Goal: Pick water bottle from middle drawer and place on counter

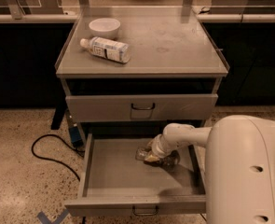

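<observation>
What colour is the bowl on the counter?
The bowl is white, camera view; gripper sits in the middle drawer.

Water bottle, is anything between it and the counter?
The gripper is at the water bottle in the drawer. Upward, the closed upper drawer and counter edge stand in the way, so it likely must come outward first. A bowl and larger bottle take the counter's left.

Speckled terrazzo floor, bearing a black cable and blue tape mark; dark-fronted benches stood behind; lighting was dim, warm.
</observation>
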